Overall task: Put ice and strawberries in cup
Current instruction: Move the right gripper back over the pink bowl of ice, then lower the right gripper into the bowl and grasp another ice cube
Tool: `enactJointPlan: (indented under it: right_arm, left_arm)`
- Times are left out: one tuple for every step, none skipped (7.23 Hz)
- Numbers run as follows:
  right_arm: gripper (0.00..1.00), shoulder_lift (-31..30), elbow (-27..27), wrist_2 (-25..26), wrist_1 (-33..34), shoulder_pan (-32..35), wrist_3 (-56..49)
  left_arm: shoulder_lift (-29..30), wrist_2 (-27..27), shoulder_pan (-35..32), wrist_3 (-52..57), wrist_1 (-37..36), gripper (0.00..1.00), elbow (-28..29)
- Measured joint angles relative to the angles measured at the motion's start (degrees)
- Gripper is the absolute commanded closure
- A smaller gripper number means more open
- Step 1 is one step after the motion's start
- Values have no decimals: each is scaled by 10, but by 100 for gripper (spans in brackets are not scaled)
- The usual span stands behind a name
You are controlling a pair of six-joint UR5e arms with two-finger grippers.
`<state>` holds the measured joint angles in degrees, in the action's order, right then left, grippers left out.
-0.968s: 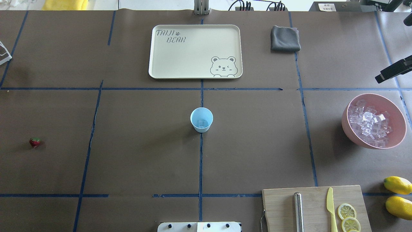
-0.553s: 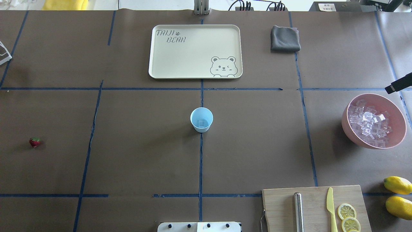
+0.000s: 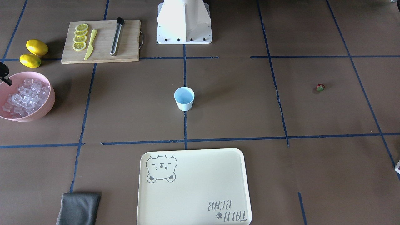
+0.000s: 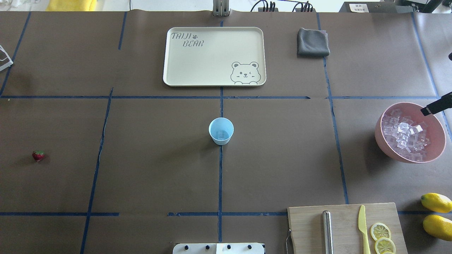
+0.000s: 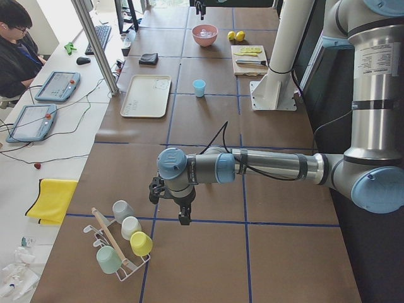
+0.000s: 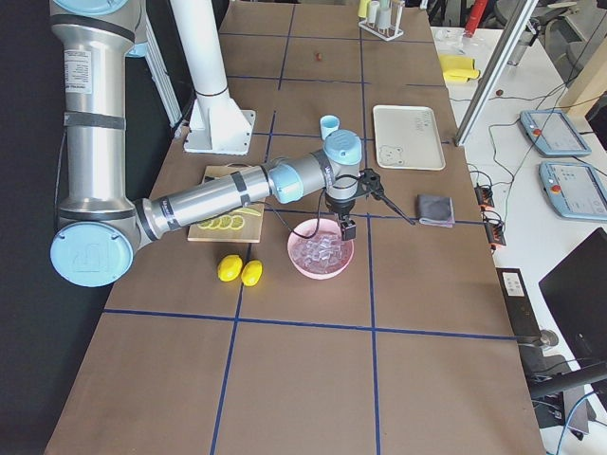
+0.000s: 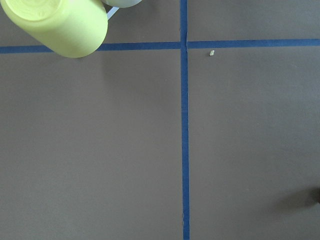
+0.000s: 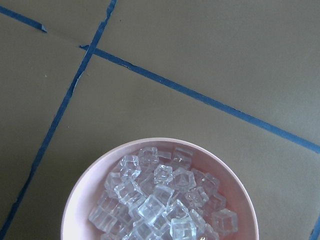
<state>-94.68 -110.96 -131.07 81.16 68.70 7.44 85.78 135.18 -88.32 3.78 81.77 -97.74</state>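
The light blue cup (image 4: 221, 131) stands upright in the middle of the table on a blue tape line, and looking down into it I can make out what seems to be one clear cube of ice (image 4: 221, 134) at the bottom, nothing red. Most of the cubes are heaped in the pink bowl (image 4: 380, 141) far off on the robot's right, filling it to near the rim. The right gripper (image 6: 347, 226) hangs over the far edge of that bowl, pointing down at the heap; only a dark tip of it shows from above, so I cannot tell whether its fingers are apart or together. The strawberry (image 4: 38, 155) lies alone on the bare brown table well out on the robot's left, far from the cup. The left gripper (image 5: 183, 218) hovers low over the table at the left end, just beside a wire rack of upturned mugs (image 5: 129, 243), a yellow mug (image 7: 60, 22) nearest it; its jaw state I cannot tell either. Beyond the cup lies a cream bear tray (image 4: 212, 56) with a folded grey cloth (image 4: 312, 42) to its right. Near the robot's base, a wooden board (image 4: 342, 225) carries lemon slices (image 4: 380, 231), a yellow knife (image 4: 362, 225) and a metal rod (image 4: 327, 233), with two whole lemons (image 4: 436, 202) beside it.
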Motion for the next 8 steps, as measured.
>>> enactJointPlan:
  right_arm:
    - [2, -6, 12, 5, -30, -16, 2]
    - [4, -9, 22, 11, -49, -29, 2]
    - [4, -10, 30, 18, -58, -36, 2]
    - [4, -11, 40, 20, -61, -40, 1]
    - [5, -11, 48, 22, -62, -44, 1]
    - [6, -12, 54, 23, -62, -47, 1]
    - [7, -12, 59, 23, -62, -50, 1]
    - [8, -12, 67, 23, -63, -53, 1]
  left_arm:
    - [0, 0, 1, 0, 0, 0, 0]
    - [0, 0, 4, 0, 0, 0, 0]
    - [0, 1, 7, 0, 0, 0, 0]
    - [0, 1, 9, 0, 0, 0, 0]
    - [0, 1, 9, 0, 0, 0, 0]
    - [0, 0, 11, 0, 0, 0, 0]
    - [0, 0, 15, 0, 0, 0, 0]
    - [0, 1, 17, 0, 0, 0, 0]
